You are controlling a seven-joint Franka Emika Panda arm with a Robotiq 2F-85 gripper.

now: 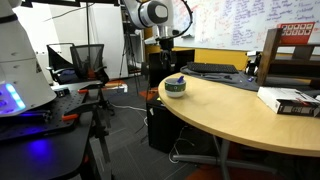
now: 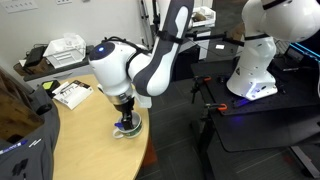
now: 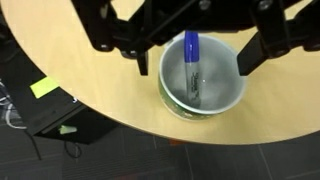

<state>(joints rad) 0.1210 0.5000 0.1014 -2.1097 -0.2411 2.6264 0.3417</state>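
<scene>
Hovering right above the bowl (image 3: 170, 98), the gripper (image 3: 195, 55) has its jaws spread wide and isn't gripping anything. In the wrist view the two black fingers (image 3: 135, 50) sit on either side of the bowl's rim, and the blue marker (image 3: 191, 60) pokes up in the gap between them. Neither finger touches the rim.

In both exterior views the gripper (image 1: 166, 46) hangs straight over the bowl (image 1: 175, 88), close to it. The bowl (image 2: 127, 129) sits near the curved edge of the round wooden table (image 3: 100, 90).

The bowl itself is small and round, greenish outside and pale inside. The marker leans upright in it, with its dark blue cap end up and a lighter barrel going down to the bottom.

Other stuff: a yellow sticky note (image 3: 42, 87) lies on the black cabinet below the table edge, well apart from the bowl. A flat box (image 1: 290, 100) with printing on it lies further along the table, plus a black keyboard (image 1: 210, 69) behind the bowl. Off the table there's an office chair (image 1: 88, 60), a whiteboard (image 1: 250, 20) on the wall and a white robot (image 2: 255, 50) with blue lights. Nothing sits between the gripper and the bowl.
</scene>
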